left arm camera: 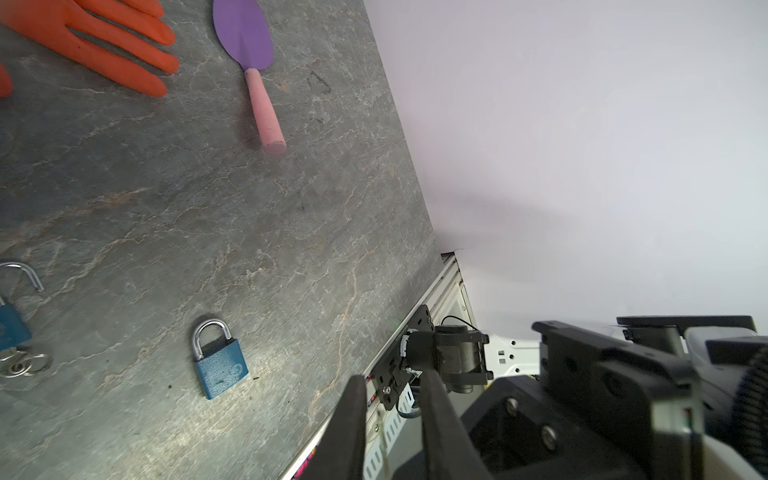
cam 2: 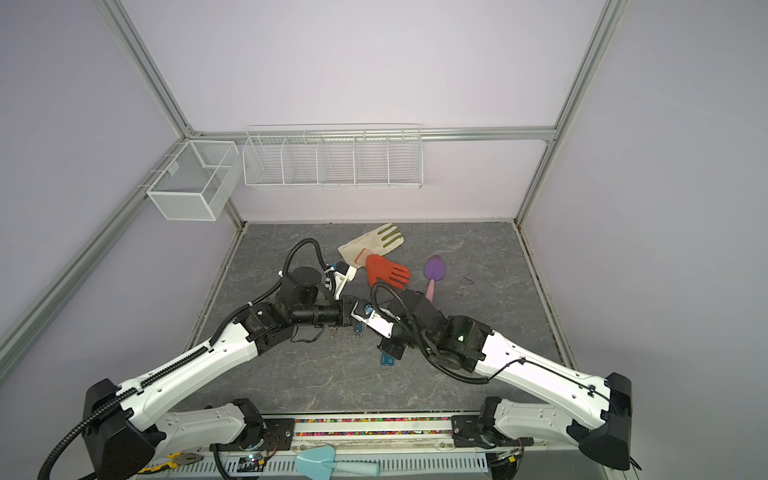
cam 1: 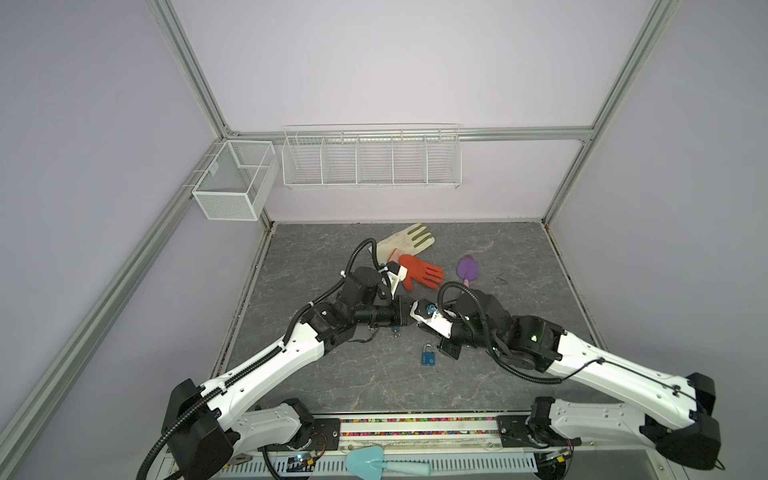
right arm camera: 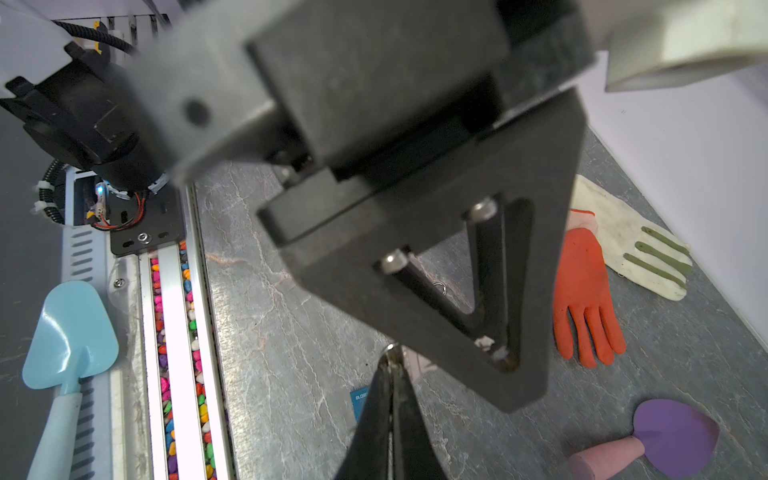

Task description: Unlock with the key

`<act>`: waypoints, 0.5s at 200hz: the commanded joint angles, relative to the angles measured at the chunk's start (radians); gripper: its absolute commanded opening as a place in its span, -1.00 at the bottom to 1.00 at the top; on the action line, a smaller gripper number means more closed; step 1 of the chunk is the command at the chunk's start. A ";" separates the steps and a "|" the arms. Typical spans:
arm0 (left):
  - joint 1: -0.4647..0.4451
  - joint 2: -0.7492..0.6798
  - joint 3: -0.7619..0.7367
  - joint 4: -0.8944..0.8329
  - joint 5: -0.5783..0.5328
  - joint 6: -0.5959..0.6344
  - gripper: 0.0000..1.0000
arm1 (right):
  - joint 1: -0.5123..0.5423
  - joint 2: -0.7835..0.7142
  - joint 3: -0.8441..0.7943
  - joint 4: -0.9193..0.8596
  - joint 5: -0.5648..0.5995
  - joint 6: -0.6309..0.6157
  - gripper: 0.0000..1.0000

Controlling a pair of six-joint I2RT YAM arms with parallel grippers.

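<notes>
Padlock (left arm camera: pixel 220 361), blue, shackle closed, lies flat on the tabletop (left arm camera: pixel 187 199); nothing grips it.

Left end effector (left arm camera: pixel 392 376): fingers narrowly apart, nothing between them. Right end effector (right arm camera: pixel 390 357): fingers pressed together. A thin bright sliver shows at the tips, key blade or bare metal, cannot tell.

Both hang clear of the tabletop, tip to tip, beyond the padlock's shackle end. This reads as a handover or regrip in the air, likely to get a key pointing the right way before going down. Judgement only.

The padlock's keyway end faces away from both end effectors, toward the arm bases. A low approach from that side seems needed.

Second lock (left arm camera: pixel 10 324), same blue, sits near the padlock on the left arm's side. Its shackle is sprung open, with keys (left arm camera: pixel 20 365) on rings at its foot. Probably done with.

Well beyond the padlock's shackle end: orange glove (left arm camera: pixel 104 41), purple trowel (left arm camera: pixel 245 37). Neither matters to the job.
</notes>
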 commanded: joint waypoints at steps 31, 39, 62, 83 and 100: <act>0.000 0.009 -0.006 -0.011 -0.025 0.014 -0.73 | -0.013 0.011 0.025 0.018 0.008 -0.038 -0.87; 0.000 0.007 -0.006 -0.010 -0.027 0.015 -0.77 | -0.013 0.018 0.028 0.016 0.007 -0.039 -0.87; 0.000 0.002 -0.007 -0.010 -0.030 0.009 -0.91 | -0.014 0.031 0.037 0.018 0.012 -0.042 -0.87; 0.001 -0.011 -0.010 -0.009 -0.043 0.009 -1.00 | -0.017 0.033 0.042 0.020 0.012 -0.045 -0.87; 0.000 -0.020 -0.008 -0.010 -0.056 0.007 -1.00 | -0.020 0.037 0.044 0.018 0.012 -0.048 -0.88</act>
